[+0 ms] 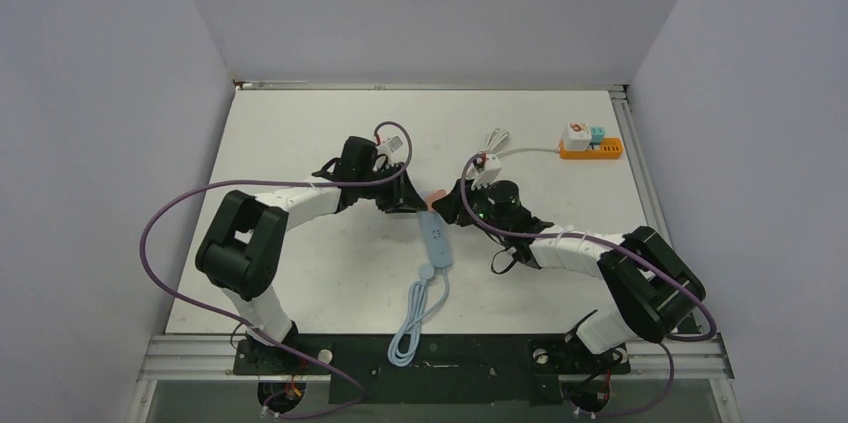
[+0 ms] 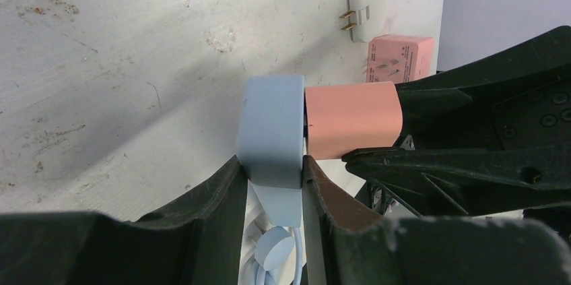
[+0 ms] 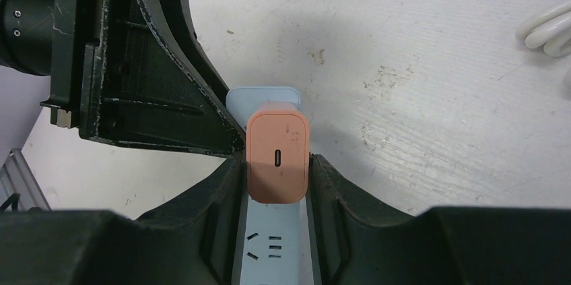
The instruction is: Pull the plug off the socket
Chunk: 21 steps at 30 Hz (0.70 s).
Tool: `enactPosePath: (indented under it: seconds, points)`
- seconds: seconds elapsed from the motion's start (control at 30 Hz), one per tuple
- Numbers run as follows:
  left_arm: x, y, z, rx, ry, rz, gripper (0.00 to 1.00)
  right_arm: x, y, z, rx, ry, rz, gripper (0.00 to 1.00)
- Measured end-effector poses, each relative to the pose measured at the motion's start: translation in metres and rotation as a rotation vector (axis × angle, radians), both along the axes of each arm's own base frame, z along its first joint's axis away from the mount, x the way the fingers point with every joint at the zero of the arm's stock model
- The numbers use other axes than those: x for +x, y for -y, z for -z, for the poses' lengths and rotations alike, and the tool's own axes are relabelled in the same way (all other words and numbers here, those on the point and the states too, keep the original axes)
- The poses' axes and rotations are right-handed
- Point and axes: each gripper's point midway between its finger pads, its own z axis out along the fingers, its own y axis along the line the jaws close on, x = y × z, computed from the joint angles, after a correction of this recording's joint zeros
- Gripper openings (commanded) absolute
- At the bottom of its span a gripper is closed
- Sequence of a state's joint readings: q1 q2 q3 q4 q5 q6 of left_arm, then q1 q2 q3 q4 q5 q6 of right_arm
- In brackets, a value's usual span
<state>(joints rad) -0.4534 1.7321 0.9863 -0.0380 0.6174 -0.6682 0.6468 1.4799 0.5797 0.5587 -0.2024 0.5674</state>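
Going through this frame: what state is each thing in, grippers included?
blue power strip: tilted up, clamped near its end.
pink plug: seated in the blue power strip, not yet pulled out.
left gripper: shut on the blue power strip.
right gripper: shut on the pink plug.
white plug: lying loose, prongs bare.
orange power strip: two plugs seated in it.

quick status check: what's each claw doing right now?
left claw: closed, holding the end of the blue power strip.
right claw: closed on the salmon plug, which sits in the strip.
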Motion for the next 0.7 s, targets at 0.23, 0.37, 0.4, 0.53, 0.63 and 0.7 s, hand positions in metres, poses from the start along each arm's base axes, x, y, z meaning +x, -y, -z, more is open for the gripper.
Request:
enactPosePath:
  seconds: [0.23,0.37,0.4,0.53,0.63,0.7]
  points:
    - [-0.0002,0.0019,-0.0008,-0.005,0.006,0.006,0.0,0.0,0.0021,-0.0009,0.027,-0.013,-0.014,0.05]
    - [-0.0005,0.0026,-0.0008,-0.009,0.005,0.01,0.0,-0.0002,0.0024,-0.0006,0.027,-0.011,-0.014,0.05]
    - [-0.0005,0.0026,-0.0007,-0.009,0.004,0.01,0.0,-0.0005,0.0026,-0.0003,0.028,-0.01,-0.014,0.05]
    - [-0.0006,0.0026,0.0,-0.009,0.002,0.01,0.0,-0.0009,0.0031,0.0004,0.029,-0.008,-0.013,0.05]
    - [-0.0006,0.0023,0.0003,-0.007,0.002,0.009,0.0,-0.0012,0.0024,0.0007,0.023,-0.003,-0.006,0.05]
    - [-0.0012,0.0021,0.0007,-0.006,-0.002,0.009,0.0,-0.0036,-0.0009,0.0008,0.013,0.008,-0.006,0.05]
